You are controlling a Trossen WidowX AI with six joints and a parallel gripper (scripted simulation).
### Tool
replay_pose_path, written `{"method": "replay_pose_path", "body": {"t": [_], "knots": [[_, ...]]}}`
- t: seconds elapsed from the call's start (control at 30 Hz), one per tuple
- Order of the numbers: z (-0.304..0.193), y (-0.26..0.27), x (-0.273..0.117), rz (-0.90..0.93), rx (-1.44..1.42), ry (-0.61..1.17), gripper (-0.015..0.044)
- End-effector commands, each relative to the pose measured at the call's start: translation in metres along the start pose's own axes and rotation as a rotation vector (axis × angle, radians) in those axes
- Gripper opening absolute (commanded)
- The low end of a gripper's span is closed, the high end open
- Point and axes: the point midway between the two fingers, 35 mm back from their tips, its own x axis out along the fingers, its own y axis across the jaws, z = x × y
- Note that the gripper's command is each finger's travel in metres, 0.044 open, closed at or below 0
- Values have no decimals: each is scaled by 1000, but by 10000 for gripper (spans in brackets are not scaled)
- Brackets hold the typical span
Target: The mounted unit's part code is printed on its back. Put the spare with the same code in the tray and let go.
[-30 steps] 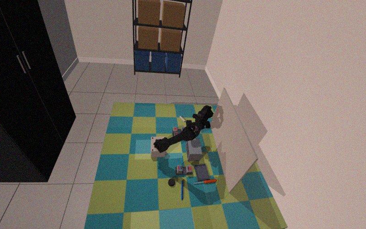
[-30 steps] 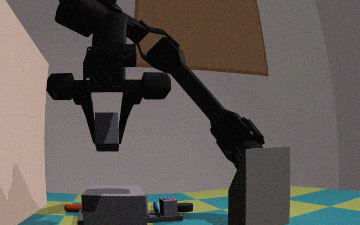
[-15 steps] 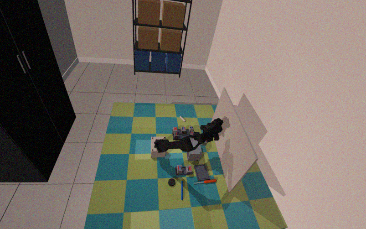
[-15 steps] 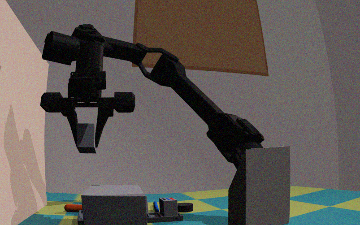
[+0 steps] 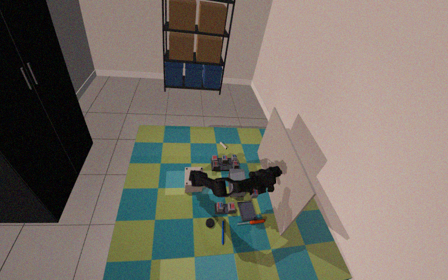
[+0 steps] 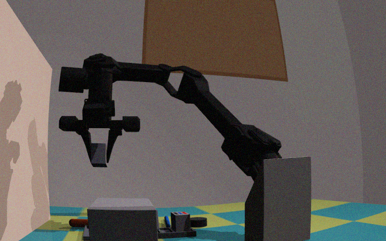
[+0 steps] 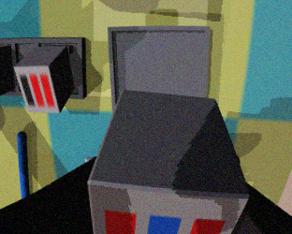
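My gripper [image 5: 254, 191] [image 6: 99, 158] [image 7: 160, 166] is shut on a grey block [image 6: 98, 154] [image 7: 154, 140], held in the air. Its light face carries red, blue and red bars in the wrist view. The grey tray [image 5: 247, 210] [image 7: 173, 61] is empty and lies beyond the held block in the wrist view. Several spares with striped labels stand in the dark rack [image 5: 220, 169] behind the grey box. No mounted unit or printed back code can be made out; the arm covers part of the box.
The grey box [image 5: 236, 173] [image 6: 122, 224] stands below the arm. A small holder [image 5: 225, 211] [image 6: 188, 233] [image 7: 80, 89] bears two striped blocks. A screwdriver [image 5: 256, 221], a blue pen [image 5: 223, 232] and a black puck [image 5: 210, 222] lie near the tray. A pale panel [image 5: 288, 177] stands at the right.
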Motion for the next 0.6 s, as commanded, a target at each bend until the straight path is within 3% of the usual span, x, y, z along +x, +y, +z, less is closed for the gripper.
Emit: {"method": "replay_pose_path", "body": {"t": [0.0, 0.57], "knots": [[-13, 2, -1, -2, -3, 11, 0], [-12, -1, 12, -2, -2, 7, 0]]}}
